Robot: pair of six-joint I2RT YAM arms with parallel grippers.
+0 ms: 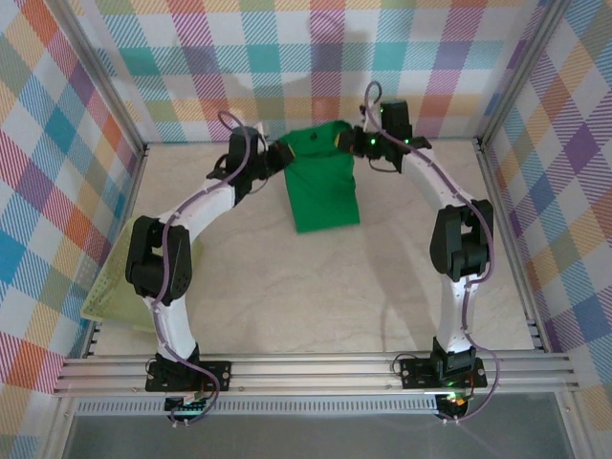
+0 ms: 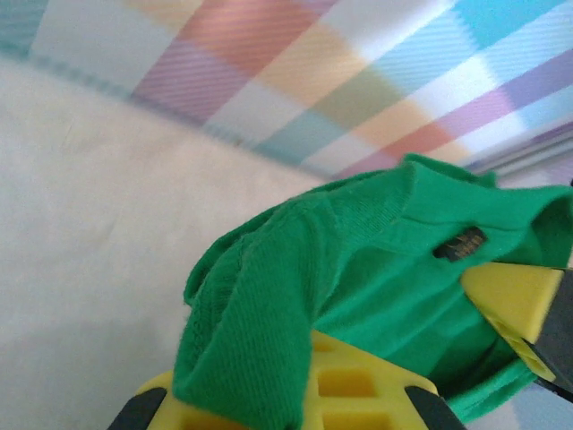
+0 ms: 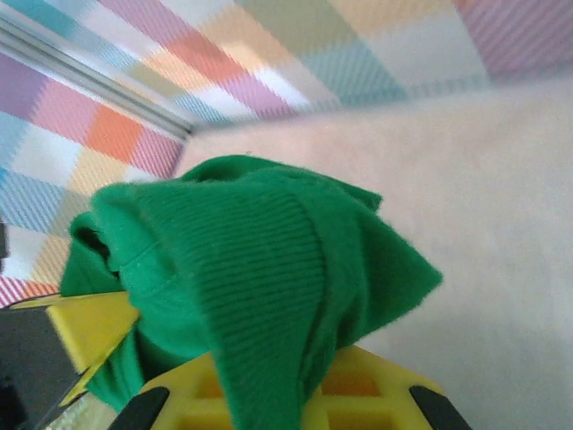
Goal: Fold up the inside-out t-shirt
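Shirt: my inside-out t-shirt [image 1: 323, 191] sits at the far middle of the table [image 1: 287, 296], near the back wall. Its far edge is gathered up between the two arms and the rest trails toward me as a narrow panel.
Left gripper [image 1: 284, 153]: clamped on the far-left end of that edge. In its wrist view the green knit is bunched over the yellow fingers [image 2: 358, 390].
Right gripper [image 1: 350, 142]: likewise closed on cloth at the far-right end, with a thick wad draped over its own fingers [image 3: 358, 385].
Reason for the pair: with one pinch at each end, I can carry the edge as a single line instead of dragging one corner.
Sewn label [image 2: 461, 244]: it shows on the outer face by the collar seam, which fits a garment turned inside out.
Near hem: from above I cannot tell whether it lies flat on the table or hangs just clear.
Basket [image 1: 107, 287]: the mesh basket lies at the table's left edge, well apart from the work.
Judgement: the fold has not begun, and the next move looks like bringing the held edge toward me over the body. My worry is that the bunched grips leave wrinkles.
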